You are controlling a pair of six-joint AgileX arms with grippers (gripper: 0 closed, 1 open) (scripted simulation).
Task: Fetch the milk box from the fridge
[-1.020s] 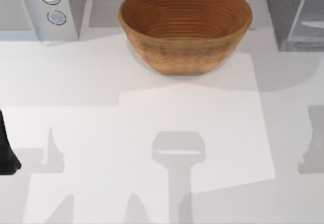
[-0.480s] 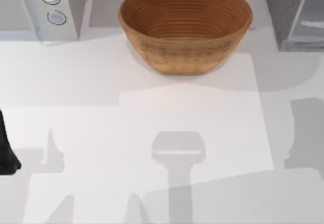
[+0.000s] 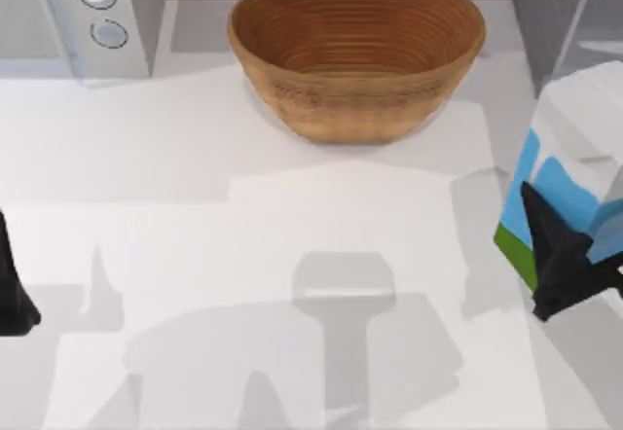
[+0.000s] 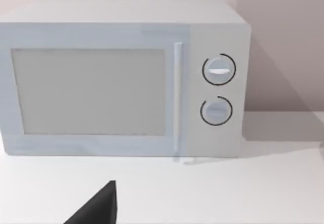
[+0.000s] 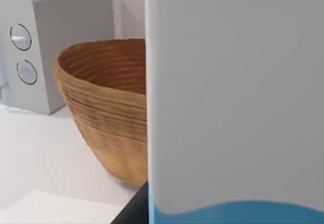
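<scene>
top view: the milk box (image 3: 574,172) is now over the right edge of the table (image 3: 292,235), with the right gripper (image 3: 565,260) dark against its lower side. half a second ago that spot held nothing but a shadow, and a second ago only a smaller one, so the carton has just come into sight on the right arm. it sits in front of the fridge (image 3: 545,12), the dark grey speckled box at the far right corner, and looks clear of it. it reads as lifted off the table rather than standing on it, though that is a judgement from its size and the big new shadow across the near table.

right gripper's jaws look clamped on the milk box low down near the green band; the exact contact is partly hidden, so the grip is inferred. right wrist view: the carton's white side (image 5: 233,92) is very close to the camera, blue band at the base, wicker bowl (image 5: 101,112) beyond it.

meaning for the task: the fetch out of the fridge looks essentially done, what is left is likely bringing the carton inward and setting it down.

wicker bowl (image 3: 355,51) sits at the far middle and the microwave (image 3: 73,17) at the far left. left gripper (image 3: 12,294) is parked at the table's left edge; a dark tip of it shows in the left wrist view (image 4: 96,209), facing the microwave (image 4: 121,82); cannot tell how its jaws stand.
</scene>
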